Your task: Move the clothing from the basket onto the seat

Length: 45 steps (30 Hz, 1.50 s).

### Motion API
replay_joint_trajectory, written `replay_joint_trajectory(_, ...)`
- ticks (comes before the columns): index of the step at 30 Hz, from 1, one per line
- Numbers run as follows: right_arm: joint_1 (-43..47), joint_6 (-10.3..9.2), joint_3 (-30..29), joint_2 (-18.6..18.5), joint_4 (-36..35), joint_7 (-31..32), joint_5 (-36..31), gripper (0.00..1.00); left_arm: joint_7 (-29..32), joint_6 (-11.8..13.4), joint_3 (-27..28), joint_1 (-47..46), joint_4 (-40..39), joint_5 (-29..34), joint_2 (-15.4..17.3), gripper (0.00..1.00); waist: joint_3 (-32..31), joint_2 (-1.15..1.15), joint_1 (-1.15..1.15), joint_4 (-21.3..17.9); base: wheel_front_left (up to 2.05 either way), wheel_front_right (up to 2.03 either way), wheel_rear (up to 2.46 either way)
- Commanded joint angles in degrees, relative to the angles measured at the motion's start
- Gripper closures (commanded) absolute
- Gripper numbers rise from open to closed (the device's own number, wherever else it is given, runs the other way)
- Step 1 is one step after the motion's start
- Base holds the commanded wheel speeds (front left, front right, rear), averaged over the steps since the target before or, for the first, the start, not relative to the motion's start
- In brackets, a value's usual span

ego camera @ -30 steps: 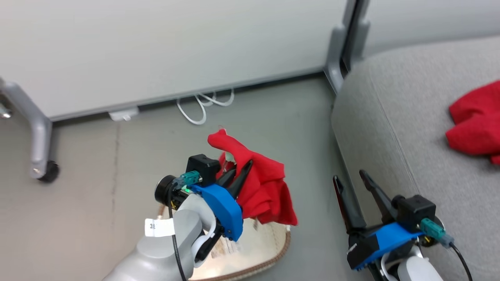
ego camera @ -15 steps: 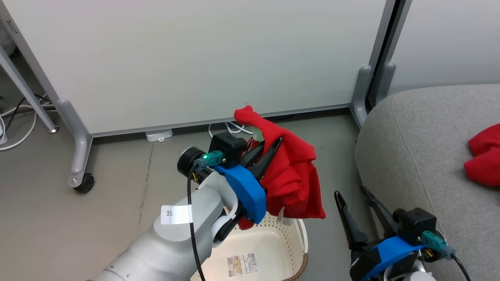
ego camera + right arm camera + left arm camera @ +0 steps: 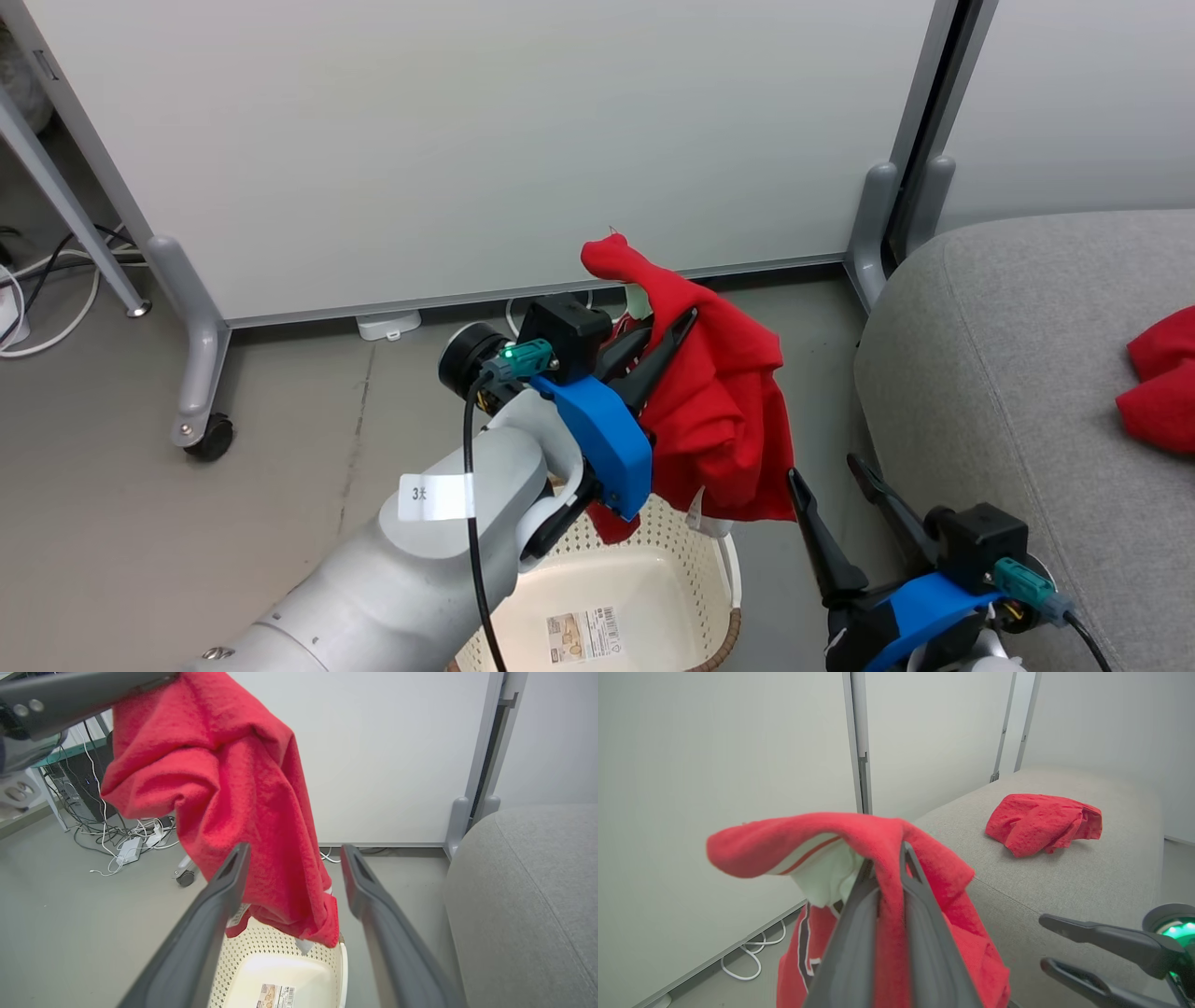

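Note:
My left gripper is shut on a red garment with white trim, which hangs in the air above the cream basket. In the left wrist view the fabric drapes over my closed fingers. The basket's inside shows only a label. A second, plain red garment lies crumpled on the grey seat to the right. My right gripper stands open and empty between basket and seat; its wrist view looks past its fingers at the hanging garment.
A white partition panel stands behind, on grey feet with a caster. White cables and a small adapter lie on the grey floor at its base. The seat's rounded edge is close to the basket.
The head camera has tilted up and shifted. My left gripper has carried the red garment higher above the basket and slightly right, toward the seat. The right gripper stays open.

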Motion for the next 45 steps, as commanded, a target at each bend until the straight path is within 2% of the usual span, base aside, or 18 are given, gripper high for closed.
replay_joint_trajectory(1,0.3,0.01,0.3,0.0,-0.3,0.3,-0.3,0.00,-0.3,-0.1,0.0,-0.5,0.1,-0.3,-0.1,1.00,0.1,-0.01,0.00,0.0,0.00,0.00,0.00)
replay_joint_trajectory(13,-5.5,0.01,6.9,0.0,3.3,1.7,-1.5,0.00,-0.3,-0.1,-0.6,-0.7,0.4,-0.9,-0.3,1.00,0.8,-0.01,0.00,-0.2,0.00,0.00,0.00)
replay_joint_trajectory(25,-15.4,0.01,12.6,0.0,15.2,1.3,-2.3,0.00,-0.3,-0.1,-1.8,-1.2,-0.1,-1.6,-0.6,1.00,1.5,-0.01,0.00,0.6,0.00,0.00,0.00)
replay_joint_trajectory(45,-25.5,0.01,15.9,0.0,28.0,-4.7,3.0,0.00,-0.3,-0.1,-3.3,-1.4,-0.3,-2.5,-0.8,1.00,1.4,-0.01,0.00,1.2,0.00,0.00,0.00)
